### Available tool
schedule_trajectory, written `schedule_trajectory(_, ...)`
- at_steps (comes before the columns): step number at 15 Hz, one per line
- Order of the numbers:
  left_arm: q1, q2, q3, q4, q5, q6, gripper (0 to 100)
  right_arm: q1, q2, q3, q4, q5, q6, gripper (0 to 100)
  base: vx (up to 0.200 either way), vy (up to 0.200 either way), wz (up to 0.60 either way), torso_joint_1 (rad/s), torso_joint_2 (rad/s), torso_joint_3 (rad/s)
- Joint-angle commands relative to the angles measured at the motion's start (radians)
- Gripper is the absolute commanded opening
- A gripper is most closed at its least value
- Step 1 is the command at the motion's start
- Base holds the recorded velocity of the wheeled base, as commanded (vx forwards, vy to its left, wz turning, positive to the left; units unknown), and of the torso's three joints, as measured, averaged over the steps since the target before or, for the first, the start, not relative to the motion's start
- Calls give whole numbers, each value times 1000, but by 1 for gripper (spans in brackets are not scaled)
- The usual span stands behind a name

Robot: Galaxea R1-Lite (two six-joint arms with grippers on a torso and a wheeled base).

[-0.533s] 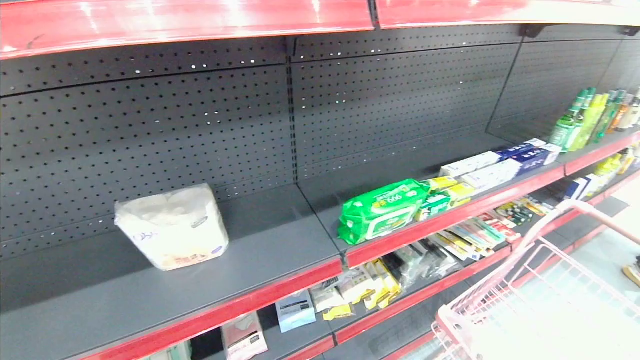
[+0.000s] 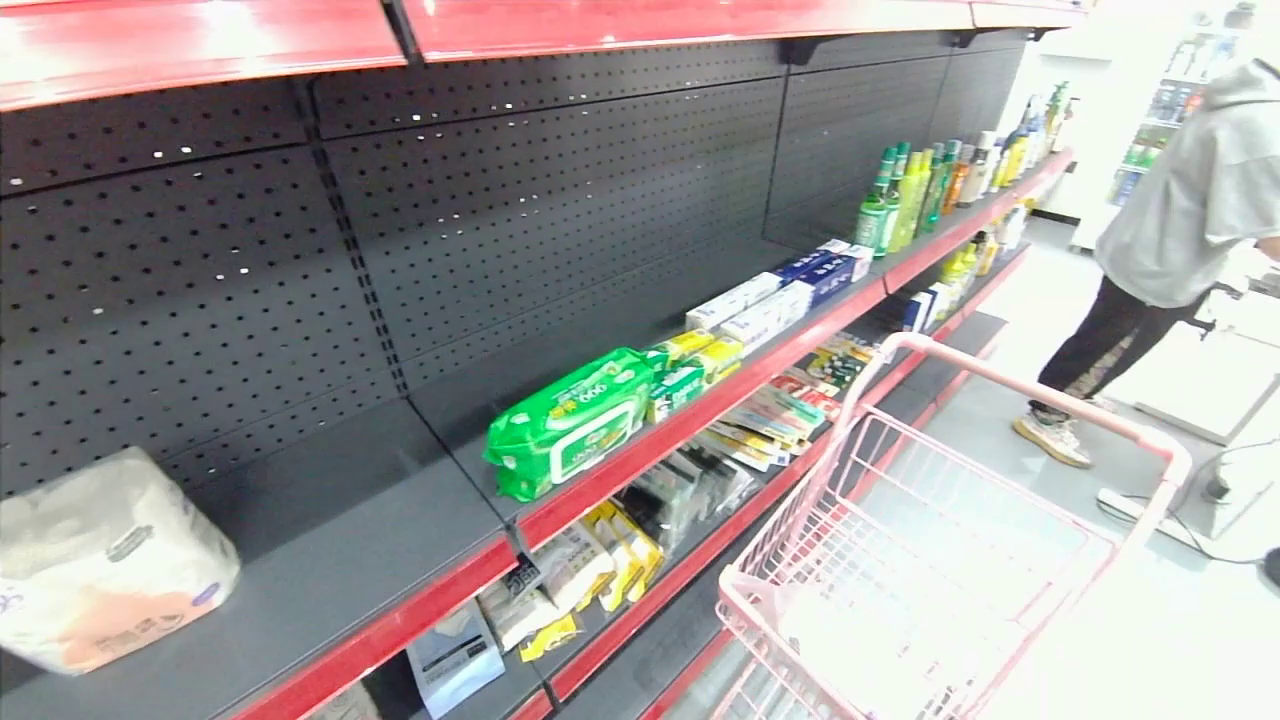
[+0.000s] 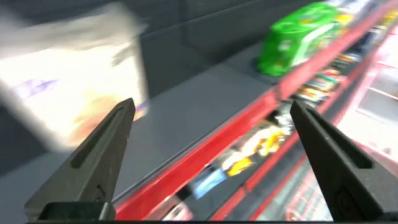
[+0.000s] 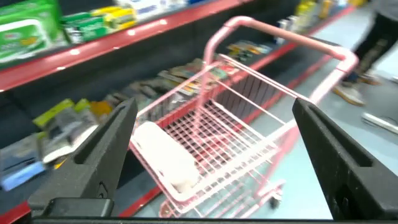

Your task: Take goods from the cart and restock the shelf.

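Both black, wedge-fingered claws are spread wide, holding nothing. The left claw (image 3: pixel 211 168) hangs before the matte grey shelf (image 3: pixel 186 118) with its glossy red lip, near a soft, plastic-wrapped white paper pack (image 3: pixel 74 93). The right claw (image 4: pixel 214 162) hangs above the pink wire cart (image 4: pixel 286 36), where a rounded white package (image 4: pixel 165 155) lies.
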Motion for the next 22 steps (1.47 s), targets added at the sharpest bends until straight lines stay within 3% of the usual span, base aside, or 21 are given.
schedule_trajectory(1, 0, 1, 0, -1, 0, -1, 100, 0, 1, 1, 0, 0, -1, 100, 0, 0, -600, 7, 7, 12)
schedule_trajectory(10, 0, 1, 0, -1, 0, 0, 100, -8, 44, -43, -21, 21, -53, 100, 0, 0, 0, 0, 0, 0)
schedule_trajectory(11, 2, 1, 0, -1, 1, -1, 100, 20, 309, -327, -32, 28, 41, 100, 0, 0, 0, 0, 0, 0)
schedule_trajectory(12, 0, 1, 0, -1, 1, -1, 100, 23, 466, -473, -37, 12, 148, 100, 0, 0, 0, 0, 0, 0)
schedule_trajectory(13, 0, 1, 0, -1, 0, 0, 100, 12, 817, -852, -35, -11, 364, 100, 0, 0, 0, 0, 0, 0)
schedule_trajectory(14, 0, 1, 0, -1, 0, 0, 100, -4, 961, -924, -44, -25, 330, 100, 0, 0, 0, 0, 0, 0)
schedule_trajectory(16, 0, 1, 0, -1, 0, -1, 100, -50, 1180, -930, -53, -20, 113, 100, 0, 0, 0, 0, 0, 0)
schedule_trajectory(17, 0, 1, 0, -1, 0, 0, 100, -32, 1348, -939, -63, -9, 7, 100, 0, 0, 0, 0, 0, 0)
schedule_trajectory(18, 0, 1, 0, -1, 1, 0, 100, -1, 1389, -944, -41, 3, 2, 100, 0, 0, 0, 0, 0, 0)
schedule_trajectory(19, 0, 1, 0, -1, 0, 0, 100, 89, 1564, -1014, 131, 9, -42, 100, 0, 0, 0, 0, 0, 0)
schedule_trajectory(22, 0, 1, 0, -1, 0, 0, 100, 177, 1822, -1086, 213, 5, -85, 100, 0, 0, 0, 0, 0, 0)
